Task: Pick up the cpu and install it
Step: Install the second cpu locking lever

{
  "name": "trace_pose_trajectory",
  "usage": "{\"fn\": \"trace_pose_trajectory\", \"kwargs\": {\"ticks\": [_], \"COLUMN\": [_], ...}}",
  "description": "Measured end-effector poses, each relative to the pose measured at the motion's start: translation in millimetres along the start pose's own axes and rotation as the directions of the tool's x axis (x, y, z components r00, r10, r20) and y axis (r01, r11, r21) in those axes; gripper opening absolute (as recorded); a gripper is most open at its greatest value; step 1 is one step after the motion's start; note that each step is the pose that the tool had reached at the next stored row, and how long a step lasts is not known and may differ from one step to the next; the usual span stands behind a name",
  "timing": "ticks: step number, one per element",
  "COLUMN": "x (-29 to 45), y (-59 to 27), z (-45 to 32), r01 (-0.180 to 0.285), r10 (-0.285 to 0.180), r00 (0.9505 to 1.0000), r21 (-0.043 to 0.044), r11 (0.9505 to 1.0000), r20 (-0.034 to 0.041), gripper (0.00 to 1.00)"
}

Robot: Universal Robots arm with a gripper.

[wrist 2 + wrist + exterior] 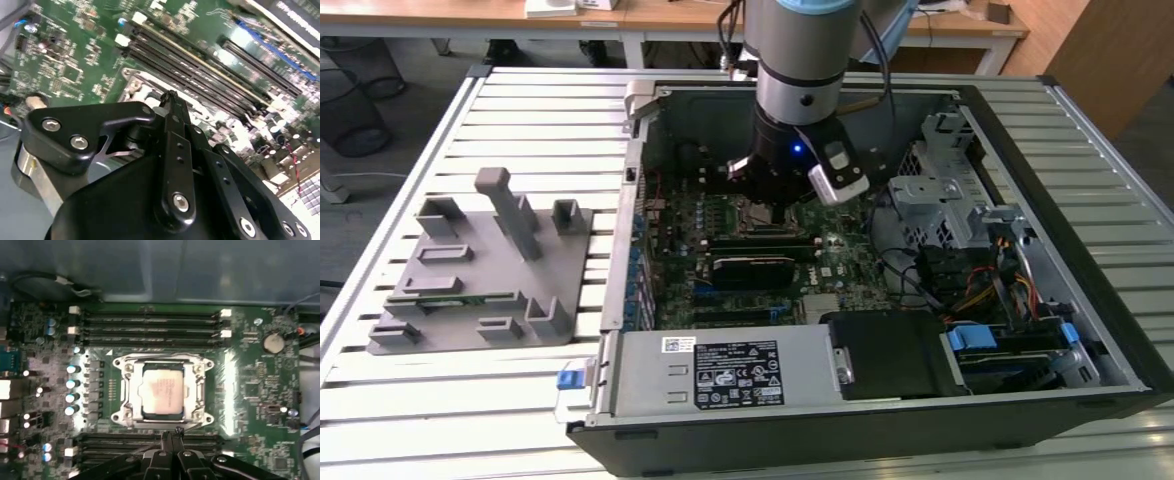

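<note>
Flat square silver-topped cpu [161,392] lies inside the metal-framed motherboard socket [125,390], seemingly seated. Black-fingered hand [171,436] sits just beside the socket's edge, fingers pressed together, gripping nothing. Risk: a sideways drag could clip the frame or nearby black memory slots [150,317].

Soft daylight outside, dim blurry wrist views, glare beside the socket [164,392].

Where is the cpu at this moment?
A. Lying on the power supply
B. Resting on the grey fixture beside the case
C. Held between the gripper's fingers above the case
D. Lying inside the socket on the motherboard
D: in the first wrist view the cpu lies flat inside the socket on the motherboard, with the gripper beside the socket and apart from it.
</note>
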State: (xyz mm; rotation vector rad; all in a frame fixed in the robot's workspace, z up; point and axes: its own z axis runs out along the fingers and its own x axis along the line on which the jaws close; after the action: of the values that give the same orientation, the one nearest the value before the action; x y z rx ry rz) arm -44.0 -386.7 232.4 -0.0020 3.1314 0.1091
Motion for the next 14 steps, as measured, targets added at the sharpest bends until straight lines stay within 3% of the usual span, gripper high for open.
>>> {"fn": "trace_pose_trajectory", "kwargs": {"ticks": [8, 14], "x": [13.5, 15.7], "y": [-7.3, -9.6], "z": [3.4, 12.1], "r01": [0.0, 0.0], "r10": [0.0, 0.0], "r00": [1.0, 1.0], "r21": [-0.0003, -0.0024], "r11": [1.0, 1.0], "r20": [-0.0001, -0.0011], "gripper": [0.11, 0.11]}}
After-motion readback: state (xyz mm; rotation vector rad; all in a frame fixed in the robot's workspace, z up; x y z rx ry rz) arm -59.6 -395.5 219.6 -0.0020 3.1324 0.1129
